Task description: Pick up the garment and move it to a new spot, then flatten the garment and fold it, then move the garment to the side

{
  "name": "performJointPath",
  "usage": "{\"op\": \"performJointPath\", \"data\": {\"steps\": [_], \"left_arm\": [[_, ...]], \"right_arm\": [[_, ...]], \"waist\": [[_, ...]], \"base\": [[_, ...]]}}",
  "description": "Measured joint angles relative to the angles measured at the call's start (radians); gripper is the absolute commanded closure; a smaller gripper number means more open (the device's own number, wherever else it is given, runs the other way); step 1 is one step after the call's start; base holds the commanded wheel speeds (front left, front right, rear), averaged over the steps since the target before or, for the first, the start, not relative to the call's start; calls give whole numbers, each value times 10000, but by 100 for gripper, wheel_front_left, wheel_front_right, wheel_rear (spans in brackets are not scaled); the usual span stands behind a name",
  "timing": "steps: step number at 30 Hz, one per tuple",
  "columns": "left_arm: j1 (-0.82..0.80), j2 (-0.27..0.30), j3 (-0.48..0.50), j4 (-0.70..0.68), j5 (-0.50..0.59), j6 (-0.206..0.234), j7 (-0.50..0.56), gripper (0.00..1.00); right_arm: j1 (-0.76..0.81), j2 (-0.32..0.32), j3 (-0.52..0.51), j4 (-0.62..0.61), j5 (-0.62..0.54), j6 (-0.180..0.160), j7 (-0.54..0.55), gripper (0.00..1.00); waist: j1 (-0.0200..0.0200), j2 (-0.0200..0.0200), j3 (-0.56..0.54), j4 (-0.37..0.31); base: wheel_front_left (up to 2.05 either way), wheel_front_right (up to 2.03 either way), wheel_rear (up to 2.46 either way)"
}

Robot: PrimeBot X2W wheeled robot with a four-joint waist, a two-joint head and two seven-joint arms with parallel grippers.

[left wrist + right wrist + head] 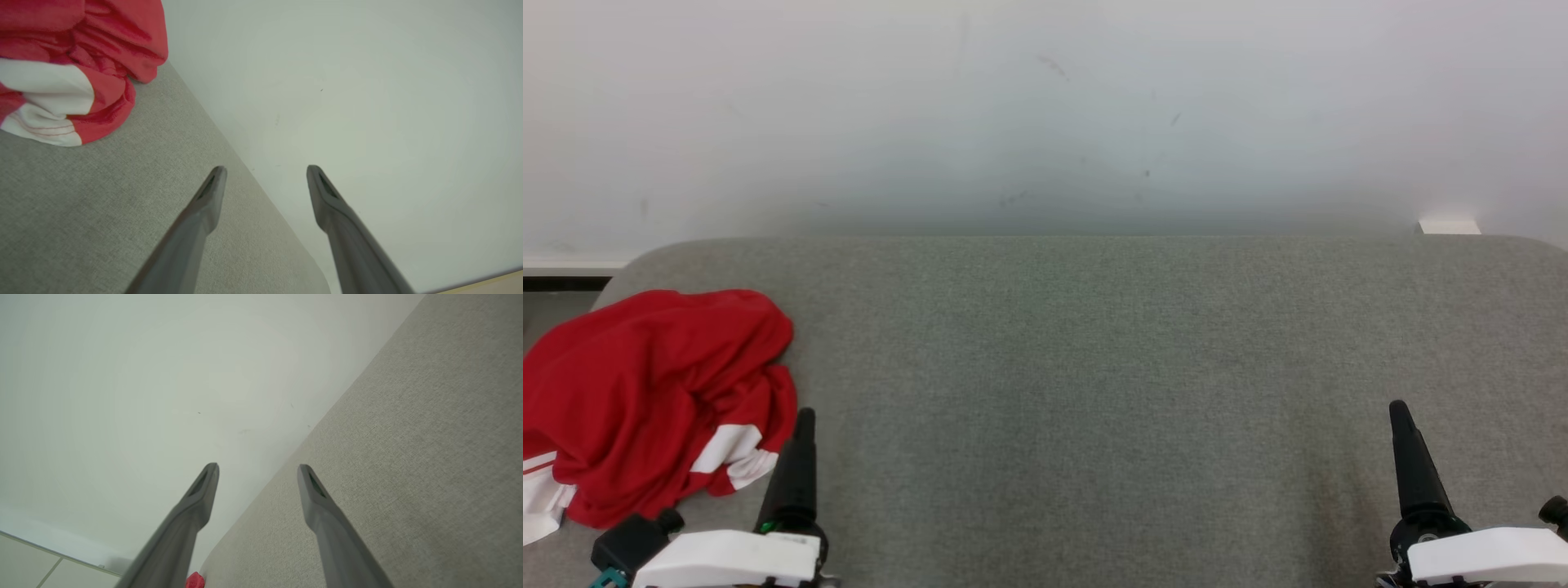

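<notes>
nothing done yet by the look of it: red-and-white garment (645, 392) sits crumpled at lower left of the head view on the grey fabric surface (1094, 367), left gripper (266, 169) just beside it, right gripper (257, 467) lower right, both wide open and empty; pickup, flatten, fold, set-aside all remain

The right gripper (257, 467) stood with its two dark fingers (327, 522) spread wide apart and nothing between them. One fingertip hung over the grey fabric bench (429, 457) and the other over the pale wall (143, 396). The bench's edge ran along the wall. A small bit of the red garment (195, 581) showed at that edge, beside pale tiles (32, 567).
</notes>
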Motion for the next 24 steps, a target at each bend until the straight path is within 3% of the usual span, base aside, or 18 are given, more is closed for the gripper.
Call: {"op": "performJointPath", "data": {"steps": [15,24], "left_arm": [[4,12,-389,-50,3070,477,-500,0],[22,21,-593,13,4343,610,-761,0]], "right_arm": [[4,-4,307,-169,-3269,0,-497,0],[13,-2,610,-119,-4934,0,-742,0]], "waist": [[0,0,23,-24],[0,0,-17,-19]], "base": [[0,0,0],[0,0,0]]}}
